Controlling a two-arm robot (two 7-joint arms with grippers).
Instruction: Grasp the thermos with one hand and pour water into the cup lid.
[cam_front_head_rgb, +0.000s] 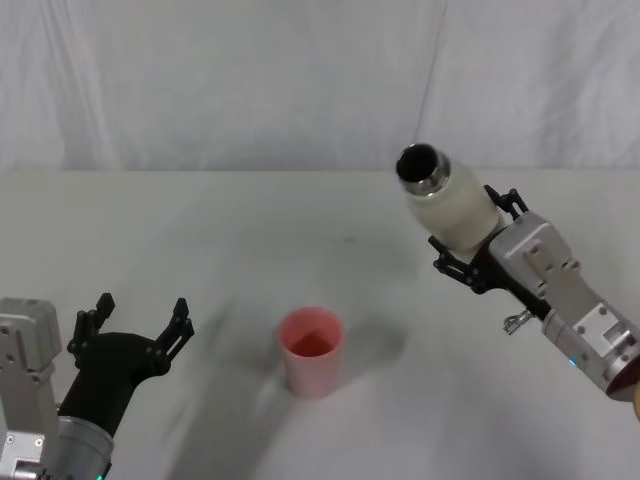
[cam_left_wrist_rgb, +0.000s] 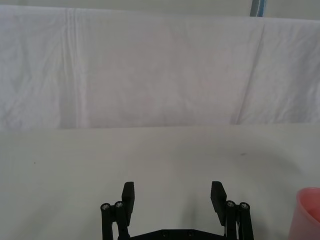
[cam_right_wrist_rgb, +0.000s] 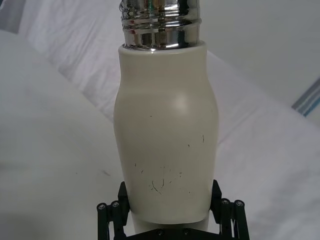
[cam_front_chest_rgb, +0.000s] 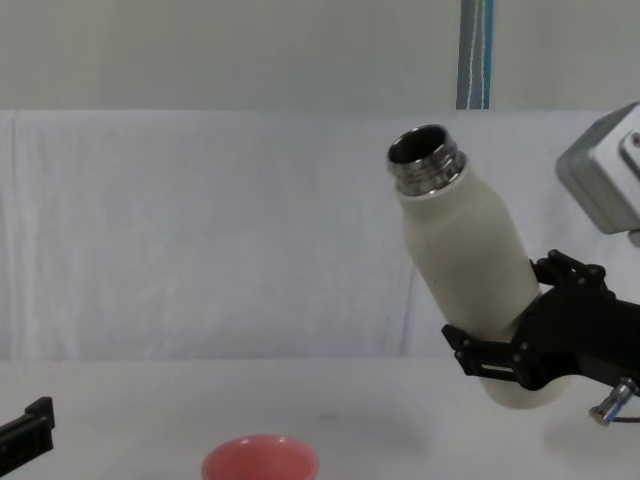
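White cloth covers the table (cam_front_head_rgb: 200, 230) and hangs as a backdrop behind it, so you have an uncluttered scene to read. Your thermos (cam_front_head_rgb: 447, 205) sits in the upper right of the head view, already lifted off the surface and leaning, its open steel neck pointing up and toward the frame's centre; in the chest view it tilts to the upper left. The right gripper (cam_front_head_rgb: 468, 248) has its black fingers clamped around the bottle's lower body, as the right wrist view confirms. The cup lid, small and pink, stands upright at lower centre of the head view, well apart from the bottle's mouth and below it to the left. You can judge the grasp and lift done; what remains is carrying the mouth over the cup lid and tipping further, since no water can be seen flowing. Whether the cup lid already holds water you cannot tell. The left gripper (cam_front_head_rgb: 133, 325) idles at lower left, fingers spread apart and holding nothing. No brand, label or readable writing appears on the bottle, only faint scuff marks on its cream body.
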